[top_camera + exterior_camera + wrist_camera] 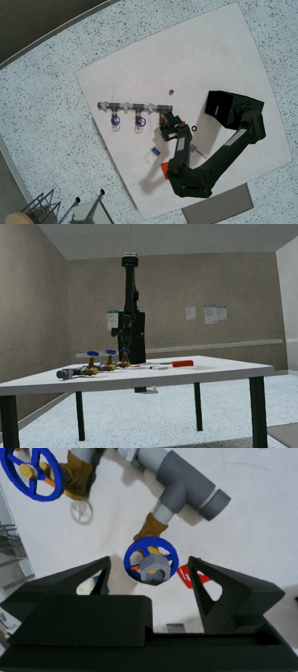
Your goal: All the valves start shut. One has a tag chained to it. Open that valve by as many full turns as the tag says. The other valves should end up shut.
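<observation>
A grey pipe [135, 106] [73, 371] [186, 487] on the white table [197, 56] [225, 370] carries three brass valves with blue handwheels. The left valve [115, 120] [93, 353] and the middle valve [140, 121] [111, 352] [31, 472] stand free. My gripper [166, 120] [125, 348] [149, 560] is open and points down just above the right valve [151, 559] [125, 351], one finger on each side of its handwheel, not touching it. A white eraser with a blue end [152, 155] [159, 368] lies on the table in front of the right valve.
A red block [163, 169] [183, 363] lies near the eraser. A small red card [183, 122] [187, 574], a black ring [193, 128] and a grey tool [198, 151] lie right of the gripper. The arm's black base [222, 108] [139, 336] stands behind.
</observation>
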Controlling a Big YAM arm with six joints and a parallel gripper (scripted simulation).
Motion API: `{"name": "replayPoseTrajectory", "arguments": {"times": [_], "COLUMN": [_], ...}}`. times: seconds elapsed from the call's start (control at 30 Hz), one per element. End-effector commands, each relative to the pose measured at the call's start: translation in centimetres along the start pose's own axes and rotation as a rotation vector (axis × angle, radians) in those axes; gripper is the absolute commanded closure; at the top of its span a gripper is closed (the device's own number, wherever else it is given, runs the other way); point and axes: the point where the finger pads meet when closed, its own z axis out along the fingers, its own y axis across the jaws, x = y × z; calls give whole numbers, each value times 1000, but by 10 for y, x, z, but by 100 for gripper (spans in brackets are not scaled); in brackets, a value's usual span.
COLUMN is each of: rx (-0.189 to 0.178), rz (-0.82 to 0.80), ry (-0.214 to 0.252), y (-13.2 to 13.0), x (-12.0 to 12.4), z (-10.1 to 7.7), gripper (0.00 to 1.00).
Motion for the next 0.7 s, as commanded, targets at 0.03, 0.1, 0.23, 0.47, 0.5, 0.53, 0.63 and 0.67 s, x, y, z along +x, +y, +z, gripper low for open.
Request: {"name": "replayPoseTrajectory", "arguments": {"times": [0.03, 0.1, 0.23, 0.47, 0.5, 0.53, 0.63, 0.67], "rx": [-5, -6, -10, -10, -10, -10, -10, -10], "rz": [34, 34, 33, 33, 33, 33, 33, 33], "ry": [-9, -9, -8, -8, -8, -8, -8, -8], "y": [-4, -4, -2, -2, -2, -2, -2, -2], "x": [-4, -4, -4, -4, -4, -4, -4, -4], "z": [4, 4, 5, 5, 5, 5, 5, 5], "gripper": [0, 100, 100, 100, 100, 100, 100, 100]}}
